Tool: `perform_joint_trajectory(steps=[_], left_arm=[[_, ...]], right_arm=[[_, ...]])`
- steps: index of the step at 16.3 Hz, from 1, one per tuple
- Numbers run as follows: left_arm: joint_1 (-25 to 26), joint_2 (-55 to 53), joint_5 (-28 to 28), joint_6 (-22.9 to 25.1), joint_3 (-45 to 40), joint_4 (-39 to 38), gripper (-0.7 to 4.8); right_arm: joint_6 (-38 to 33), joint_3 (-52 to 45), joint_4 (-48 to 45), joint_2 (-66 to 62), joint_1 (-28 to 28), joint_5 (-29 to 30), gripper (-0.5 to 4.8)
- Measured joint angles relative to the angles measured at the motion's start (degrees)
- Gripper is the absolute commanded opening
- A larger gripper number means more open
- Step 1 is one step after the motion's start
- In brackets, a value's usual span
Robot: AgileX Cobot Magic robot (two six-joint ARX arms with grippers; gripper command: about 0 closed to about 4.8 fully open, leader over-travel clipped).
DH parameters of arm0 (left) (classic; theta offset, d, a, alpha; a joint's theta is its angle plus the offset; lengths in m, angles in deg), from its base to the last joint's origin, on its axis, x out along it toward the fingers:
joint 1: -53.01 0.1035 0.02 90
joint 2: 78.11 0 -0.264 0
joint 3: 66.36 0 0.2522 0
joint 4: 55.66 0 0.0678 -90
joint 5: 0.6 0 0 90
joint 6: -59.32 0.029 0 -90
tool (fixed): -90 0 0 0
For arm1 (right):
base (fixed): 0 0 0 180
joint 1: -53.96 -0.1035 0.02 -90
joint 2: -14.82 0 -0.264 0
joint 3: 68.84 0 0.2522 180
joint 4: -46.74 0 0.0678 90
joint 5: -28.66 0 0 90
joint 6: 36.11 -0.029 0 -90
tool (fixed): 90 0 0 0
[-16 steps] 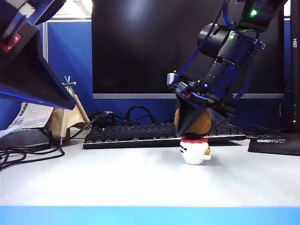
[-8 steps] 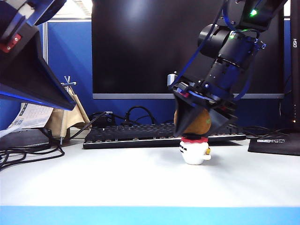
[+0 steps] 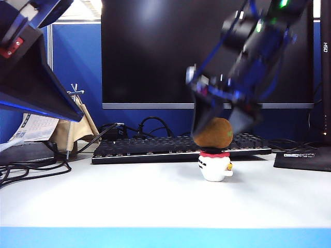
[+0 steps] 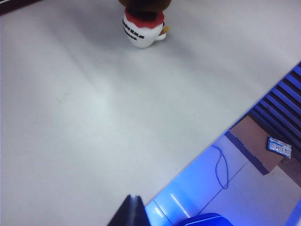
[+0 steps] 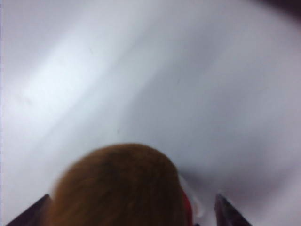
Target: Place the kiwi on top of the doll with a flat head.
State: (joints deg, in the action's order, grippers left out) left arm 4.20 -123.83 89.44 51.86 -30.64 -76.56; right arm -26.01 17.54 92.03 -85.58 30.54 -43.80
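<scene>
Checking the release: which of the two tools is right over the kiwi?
The right tool, open, just above the kiwi on the doll; the left tool is far off.

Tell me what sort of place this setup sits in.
Probably an office desk turned robot workstation: a large dark monitor and black keyboard stand behind the white tabletop, with a blue partition wall and loose cables alongside.

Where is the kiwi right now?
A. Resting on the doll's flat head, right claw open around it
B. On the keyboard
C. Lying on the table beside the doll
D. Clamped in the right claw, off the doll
A: the kiwi sits on the doll, and the right claw is blurred just above it with its fingers spread clear of the fruit.
</scene>
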Motion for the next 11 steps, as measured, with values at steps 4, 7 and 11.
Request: perform_joint_trajectory(steps=[4,7,11], left_arm=[[0.0,0.02,0.02,0.46,0.0,0.0,-0.04],[0.0,0.44,0.04,1.46,0.0,-0.04,-0.04],[0.0,4.68,5.79,3.56,-0.02,0.92,-0.04]], right_arm=[[0.39,0.2,0.04,8.41,0.42,-3.93,4.44],[-1.44,0.17,-0.31,16.5,0.7,-2.93,1.27],[-5.53,-1.46,-5.95,29.83,0.63,-1.27,1.03]])
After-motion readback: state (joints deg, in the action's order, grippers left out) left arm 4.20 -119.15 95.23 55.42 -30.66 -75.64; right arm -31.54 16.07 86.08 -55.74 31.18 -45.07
